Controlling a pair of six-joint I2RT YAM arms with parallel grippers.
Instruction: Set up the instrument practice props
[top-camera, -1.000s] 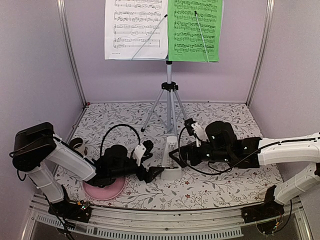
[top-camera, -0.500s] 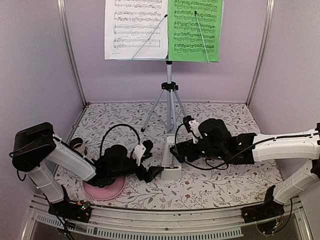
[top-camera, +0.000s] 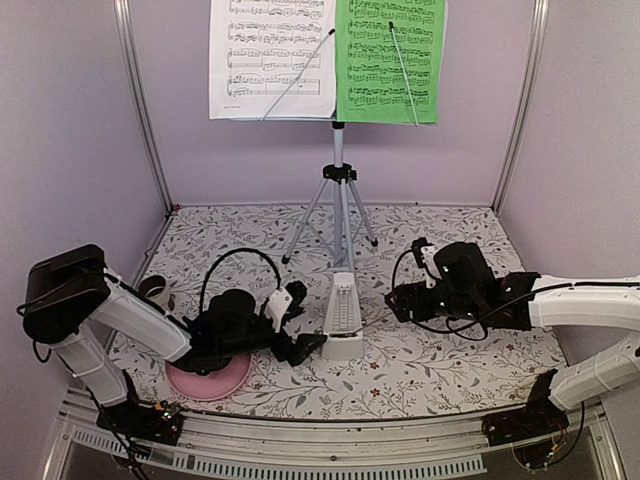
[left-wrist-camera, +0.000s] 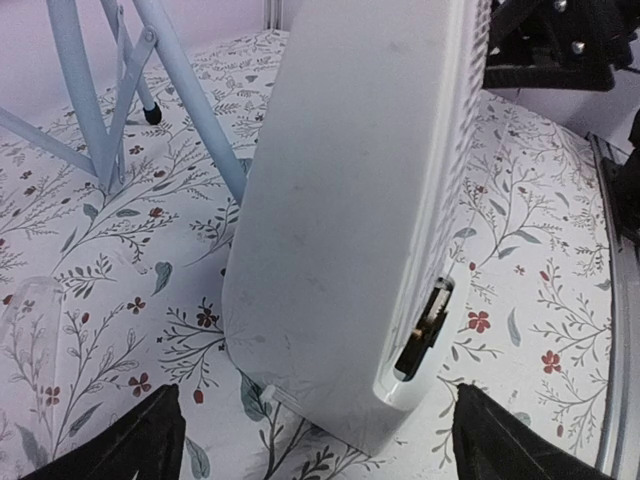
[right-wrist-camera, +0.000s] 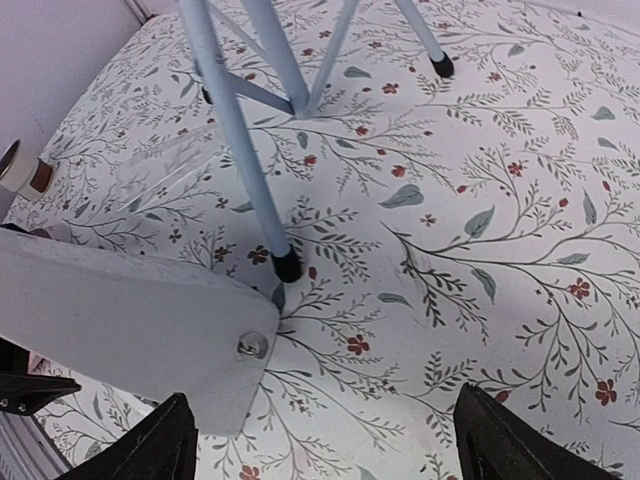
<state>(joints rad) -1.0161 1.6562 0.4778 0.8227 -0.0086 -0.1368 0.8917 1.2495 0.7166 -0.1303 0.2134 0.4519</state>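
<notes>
The music stand (top-camera: 338, 175) rises on its silver tripod at the back of the table. On it, side by side, rest a white sheet of music (top-camera: 270, 60) and a green sheet of music (top-camera: 390, 60). The small white metronome (top-camera: 343, 315) stands upright in front of the tripod. My left gripper (top-camera: 306, 346) is open at the metronome's left base. In the left wrist view the metronome (left-wrist-camera: 350, 200) fills the frame, its lower corner between the spread fingertips without touching them. My right gripper (top-camera: 393, 300) is open, a short way right of the metronome (right-wrist-camera: 120, 310).
A pink plate (top-camera: 208, 382) lies under my left arm near the front edge. A small beige cup (top-camera: 156, 290) stands at the left. The tripod's legs (right-wrist-camera: 245, 160) spread just behind the metronome. Metal frame posts (top-camera: 140, 110) flank the back corners.
My right gripper has drawn back to the right, away from the metronome, which now stands free. The left arm has not moved.
</notes>
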